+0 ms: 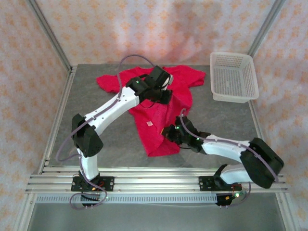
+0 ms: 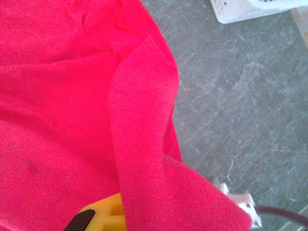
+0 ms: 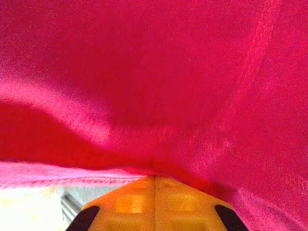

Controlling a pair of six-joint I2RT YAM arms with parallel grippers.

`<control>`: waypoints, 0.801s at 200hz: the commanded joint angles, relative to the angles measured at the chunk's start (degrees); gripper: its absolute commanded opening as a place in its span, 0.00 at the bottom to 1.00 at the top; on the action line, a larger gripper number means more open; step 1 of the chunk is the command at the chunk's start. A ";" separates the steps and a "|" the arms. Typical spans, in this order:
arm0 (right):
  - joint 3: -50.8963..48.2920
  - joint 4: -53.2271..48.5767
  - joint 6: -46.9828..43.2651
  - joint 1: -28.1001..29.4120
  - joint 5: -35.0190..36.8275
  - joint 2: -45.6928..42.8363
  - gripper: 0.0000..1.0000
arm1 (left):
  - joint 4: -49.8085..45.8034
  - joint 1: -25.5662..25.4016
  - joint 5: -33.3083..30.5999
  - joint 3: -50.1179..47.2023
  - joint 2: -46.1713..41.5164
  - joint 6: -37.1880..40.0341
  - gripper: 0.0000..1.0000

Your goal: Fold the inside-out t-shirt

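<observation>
While the inside-out t-shirt [image 1: 144, 114] lies spread on the grey table [image 1: 226, 120], the right gripper [image 1: 168, 131] clamps shut on its near hem; farther back, the left gripper [image 1: 166, 96] is clamped on a raised fold of cloth. Beyond, far right, stands a white basket [image 1: 233, 95].

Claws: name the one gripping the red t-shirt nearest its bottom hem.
The right claw, shut on the t-shirt at its near, stitched hem; the left claw grips farther up, toward the sleeves.

Red t-shirt [image 1: 154, 134], white basket [image 1: 235, 97], grey table [image 1: 221, 118]
</observation>
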 commanded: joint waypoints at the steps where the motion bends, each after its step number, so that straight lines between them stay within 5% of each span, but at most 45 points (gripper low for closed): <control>1: 1.78 6.92 3.97 -0.04 12.44 1.68 0.06 | -3.22 0.24 0.23 2.12 -0.43 -0.27 0.00; 38: 7.56 6.57 -0.68 -1.93 21.84 7.64 0.07 | -2.98 0.24 1.28 2.39 -1.59 -1.25 0.00; 84: 12.83 4.33 -2.08 -9.62 20.63 13.77 0.08 | -2.63 0.24 3.48 4.00 -1.61 -2.99 0.00; 119: 14.39 -7.92 -3.22 -18.93 26.60 8.25 0.08 | 1.13 -0.04 8.96 3.17 -1.07 -8.13 0.00; 160: 15.69 -18.64 -11.82 -27.77 23.37 1.39 0.07 | 9.37 -3.05 11.33 0.57 1.40 -14.31 0.00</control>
